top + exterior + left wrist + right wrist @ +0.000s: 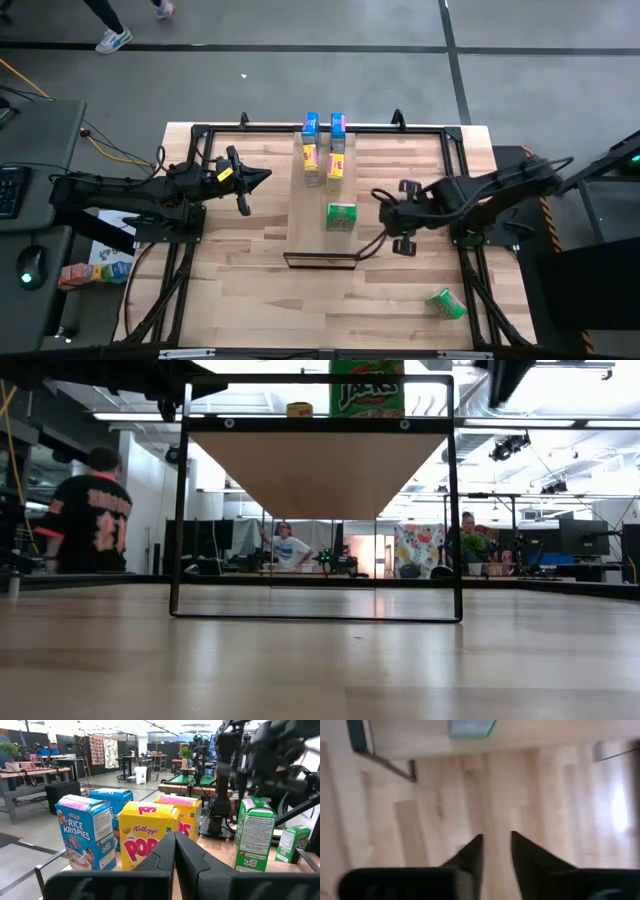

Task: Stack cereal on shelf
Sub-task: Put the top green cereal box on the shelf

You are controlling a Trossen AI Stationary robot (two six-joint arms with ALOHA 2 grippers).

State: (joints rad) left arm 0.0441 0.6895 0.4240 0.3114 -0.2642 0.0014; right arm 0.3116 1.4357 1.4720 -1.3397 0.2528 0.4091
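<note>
1. Five cereal boxes are seen on the shelf (320, 215): two blue Rice Krispies boxes (324, 125) at its far end, two yellow Corn Pops boxes (322, 163) just in front of them, and one green box (342, 216) upright nearer the front edge, apart from the yellow pair. A 2nd green box (446, 303) is left lying on its side on the tabletop (250, 300), near the front right corner, well apart from the shelf.
2. Right gripper (402, 228) is held over the tabletop just right of the shelf. Its fingers (470, 855) are seen in the wrist view w/ a narrow gap and nothing between them: nearly closed, empty.
3. Left gripper (262, 177) is parked over the table's left side, pointed at the shelf; its fingers (165, 855) are pressed together, closed on nothing.
4. Risk: the remaining green box lies flat and tilted to the table edges. A pinch across the wrong faces, or w/ jaws this narrow, would likely push it along rather than take it; it could be shoved off the front edge.
5. Risk: the standing green box is close to the right arm's path; a low swing back toward the shelf could knock it over, poss. into the yellow boxes.
6. Risk: if the last box is carried crooked, it may be set down leaning and topple.
</note>
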